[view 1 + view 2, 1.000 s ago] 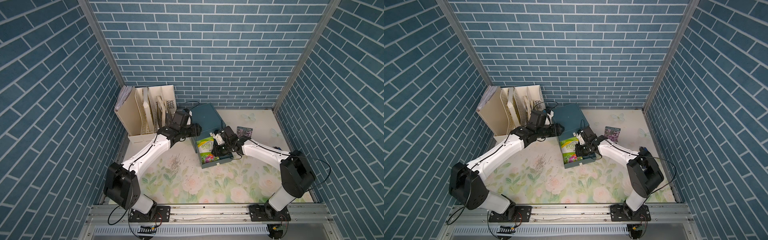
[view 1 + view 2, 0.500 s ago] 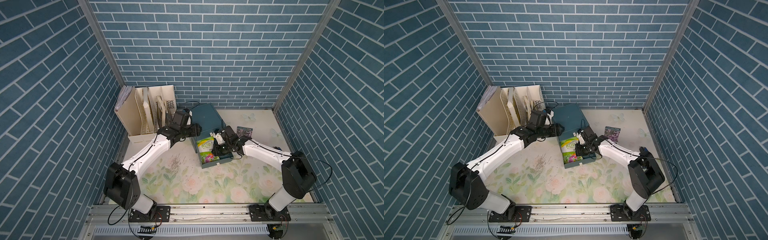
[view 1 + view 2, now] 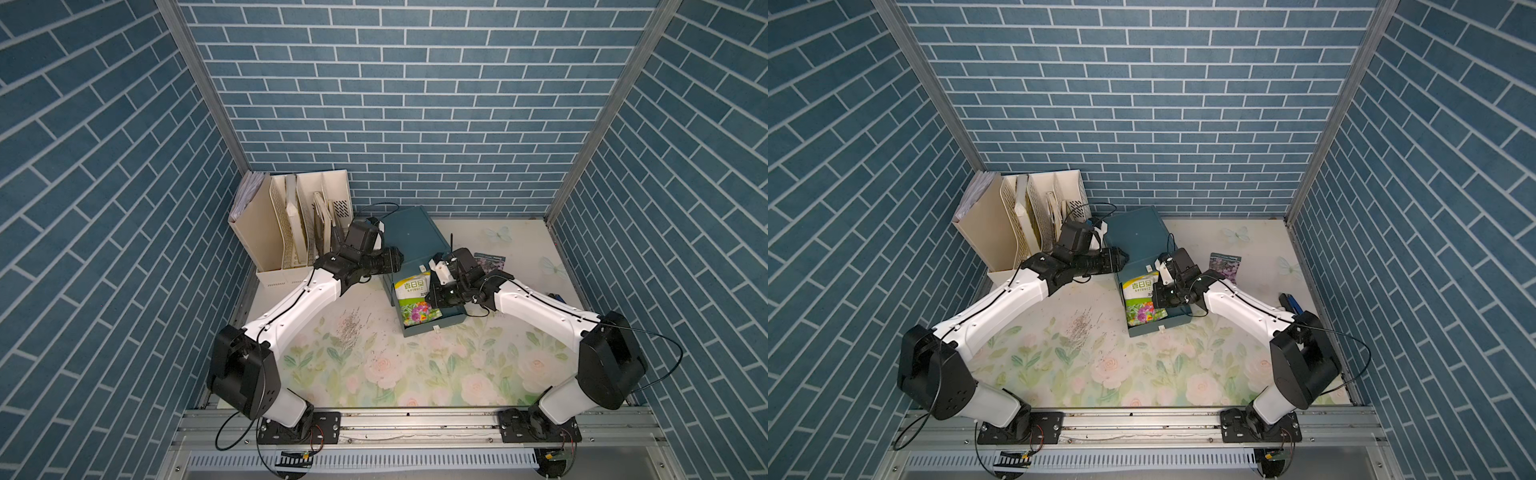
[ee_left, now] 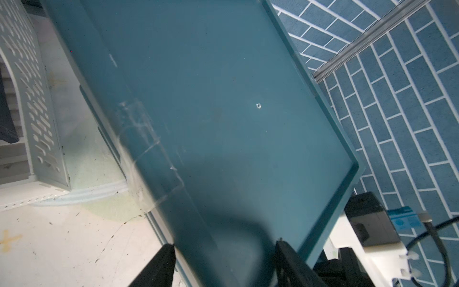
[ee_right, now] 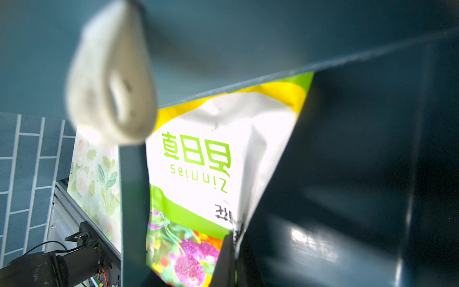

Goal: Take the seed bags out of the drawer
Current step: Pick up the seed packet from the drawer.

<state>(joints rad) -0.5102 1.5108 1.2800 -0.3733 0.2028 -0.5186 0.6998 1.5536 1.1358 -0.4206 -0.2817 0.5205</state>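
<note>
Seed bag [image 3: 411, 301] lengthwise in drawer [image 3: 440, 326], blooms robotward, pinched by right end effector [image 5: 236, 248]

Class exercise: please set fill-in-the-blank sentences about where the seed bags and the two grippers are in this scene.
1. The right gripper is shut on the green-white seed bag, printed with the word ____.
2. That bag sits in the open ____.
3. The purple seed bag lies outside it, on the ____.
4. The left gripper sits open at the teal ____.
Answers: Zinnias; drawer; table; cabinet.
</note>
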